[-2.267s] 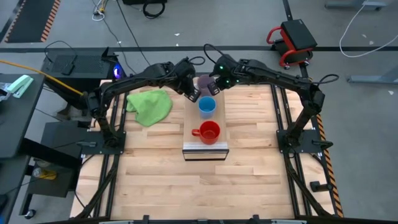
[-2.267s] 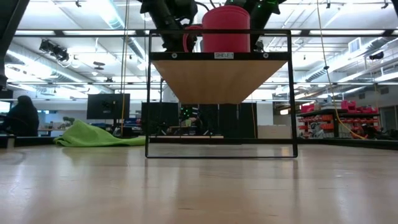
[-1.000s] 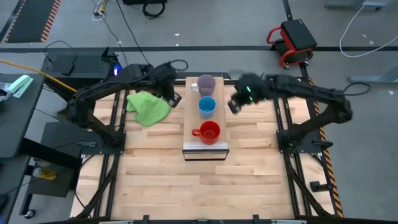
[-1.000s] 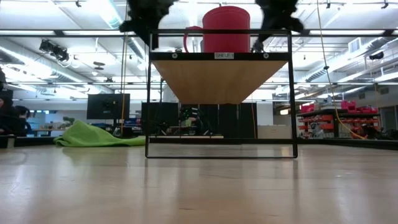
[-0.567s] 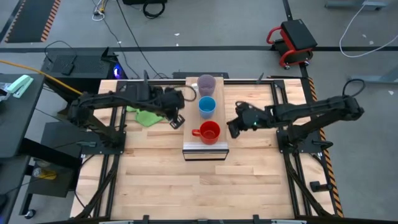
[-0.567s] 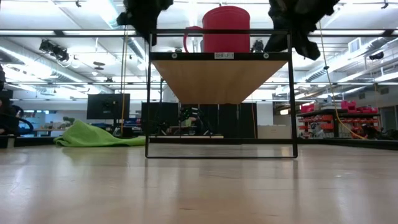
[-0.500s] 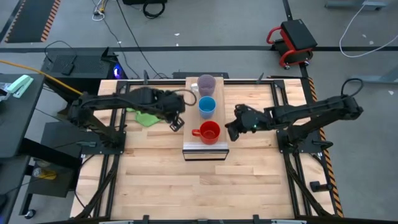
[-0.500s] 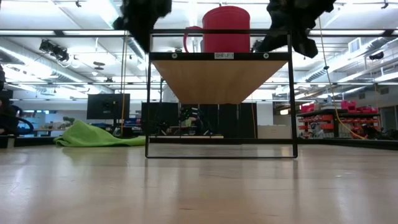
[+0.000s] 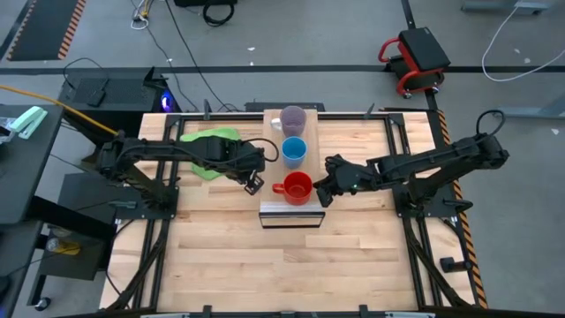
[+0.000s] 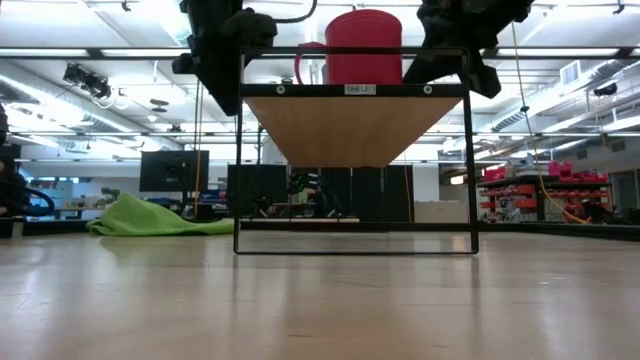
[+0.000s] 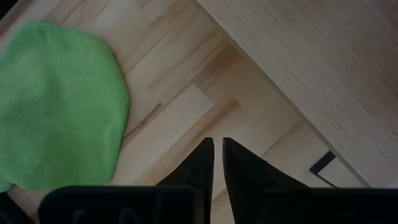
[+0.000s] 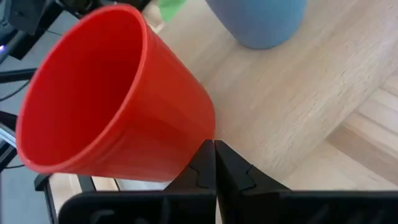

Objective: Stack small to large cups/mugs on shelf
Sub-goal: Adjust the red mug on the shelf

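Seen from above, a wooden table (image 9: pixel 221 256) carried a narrow raised shelf (image 9: pixel 292 212) running front to back down its middle. Three vessels stood along it in a row: a purple-grey mug (image 9: pixel 292 118) at the far end, a blue cup (image 9: pixel 293 151) in the middle, and a red mug (image 9: pixel 297 187) nearest the front, its handle pointing toward the left arm.

Furthest left lay a green cloth (image 9: pixel 207 142) on the tabletop, behind the left arm. The left gripper (image 9: pixel 253 183) hovered just beside the shelf's left edge, level with the red mug. Its fingers (image 11: pixel 202 163) were nearly closed, with only a thin slit between them, and held nothing. In its wrist view the shelf's side ran diagonally ahead of the fingertips.

To the right, the right gripper (image 9: pixel 321 193) sat just beside the red mug's right side. Its fingers (image 12: pixel 205 163) were pressed together and empty, their tips almost touching the mug's lower wall, with the blue cup beyond. The right arm appeared the nearer of the two to the red mug, which lay directly ahead of its fingertips, upright with its long axis vertical.

In the low view, a small label on the shelf's front edge seemed to read "SHELF".
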You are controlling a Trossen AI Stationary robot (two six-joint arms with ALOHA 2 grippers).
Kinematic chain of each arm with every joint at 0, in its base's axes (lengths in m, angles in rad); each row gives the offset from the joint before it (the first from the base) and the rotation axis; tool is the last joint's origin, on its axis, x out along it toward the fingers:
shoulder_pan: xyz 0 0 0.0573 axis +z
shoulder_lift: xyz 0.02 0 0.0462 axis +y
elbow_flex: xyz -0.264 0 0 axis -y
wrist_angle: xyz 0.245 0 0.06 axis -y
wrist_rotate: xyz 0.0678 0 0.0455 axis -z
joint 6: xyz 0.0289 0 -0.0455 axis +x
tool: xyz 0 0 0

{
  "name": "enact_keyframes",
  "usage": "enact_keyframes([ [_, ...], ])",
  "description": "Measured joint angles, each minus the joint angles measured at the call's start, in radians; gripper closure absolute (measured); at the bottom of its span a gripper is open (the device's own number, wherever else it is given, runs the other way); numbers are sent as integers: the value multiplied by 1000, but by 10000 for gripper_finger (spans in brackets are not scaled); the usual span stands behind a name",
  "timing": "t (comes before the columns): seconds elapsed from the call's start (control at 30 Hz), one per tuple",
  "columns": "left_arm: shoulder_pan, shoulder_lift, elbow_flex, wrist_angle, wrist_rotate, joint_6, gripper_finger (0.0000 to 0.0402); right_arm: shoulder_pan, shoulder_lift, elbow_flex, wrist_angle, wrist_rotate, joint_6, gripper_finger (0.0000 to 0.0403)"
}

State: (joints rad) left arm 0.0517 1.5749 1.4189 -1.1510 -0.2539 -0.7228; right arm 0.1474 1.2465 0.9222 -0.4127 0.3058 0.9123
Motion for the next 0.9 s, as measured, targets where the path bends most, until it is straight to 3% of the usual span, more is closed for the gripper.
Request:
enact_keyframes([
  [0.9, 2, 0, 0, 25, 0, 8, 367, -1, 50, 1, 76, 10, -25, 403],
])
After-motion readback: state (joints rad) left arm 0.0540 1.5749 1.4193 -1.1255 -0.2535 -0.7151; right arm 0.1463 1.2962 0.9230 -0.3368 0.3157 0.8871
